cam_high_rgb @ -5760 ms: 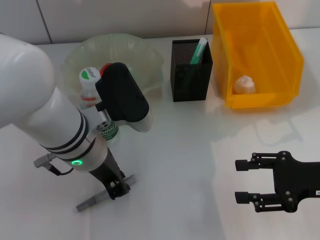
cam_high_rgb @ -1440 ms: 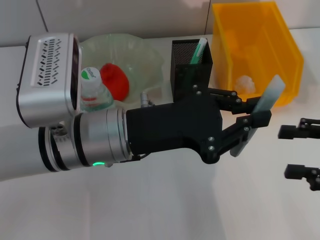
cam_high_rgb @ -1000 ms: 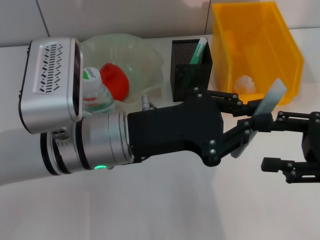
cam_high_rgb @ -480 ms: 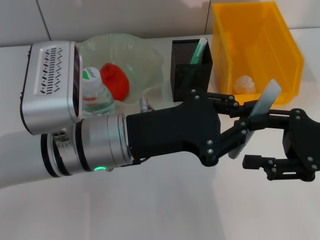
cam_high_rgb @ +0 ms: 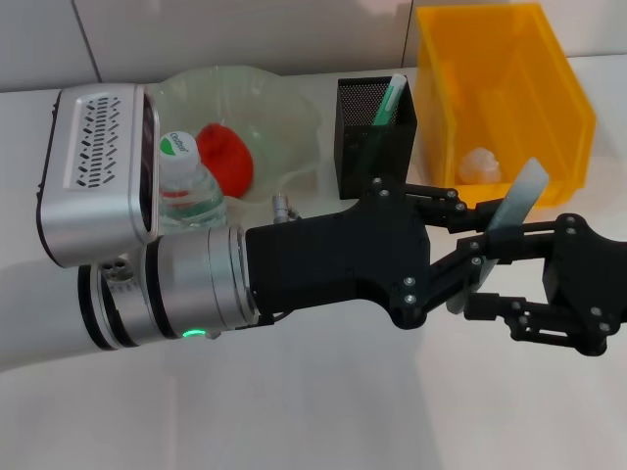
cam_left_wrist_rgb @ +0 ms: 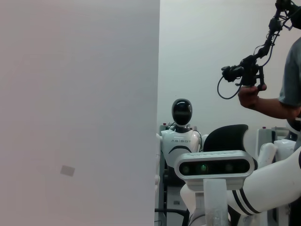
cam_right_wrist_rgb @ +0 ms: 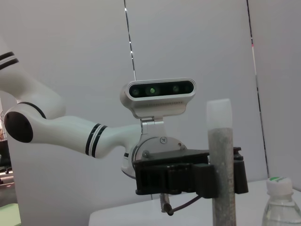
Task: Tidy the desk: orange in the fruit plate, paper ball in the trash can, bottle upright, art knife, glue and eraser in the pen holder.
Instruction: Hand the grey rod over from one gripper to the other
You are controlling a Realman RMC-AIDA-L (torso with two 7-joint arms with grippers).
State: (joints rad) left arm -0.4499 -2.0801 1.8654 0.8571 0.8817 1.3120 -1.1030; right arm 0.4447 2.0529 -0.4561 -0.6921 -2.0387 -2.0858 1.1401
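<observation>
Our left pincer (cam_high_rgb: 487, 257) grips the grey stick (cam_high_rgb: 514, 206); the right pincer (cam_high_rgb: 490, 276), at its 3 o'clock, brackets it half-open. Mistimed release could drop it onto the counter (cam_high_rgb: 323, 411).

— What is seen of the left arm (cam_high_rgb: 147, 294)?
— A white sleeve is joined to a brushed silver cylinder, banded by black rings, with a green light lit underneath. A silver box (cam_high_rgb: 98, 171) with rows of slanted vent slots is mounted on it. Beyond, a matte black wrist housing is seen, and the left gripper (cam_high_rgb: 470, 250) is built of black linkage bars dotted with small silver screws.
— And the right gripper (cam_high_rgb: 573, 294)?
— It is black too, angular, studded with the same screws.
— The head (cam_right_wrist_rgb: 157, 96)?
— In the right wrist view a white, rounded bar is shown, fitted with dark lenses and a green light.
</observation>
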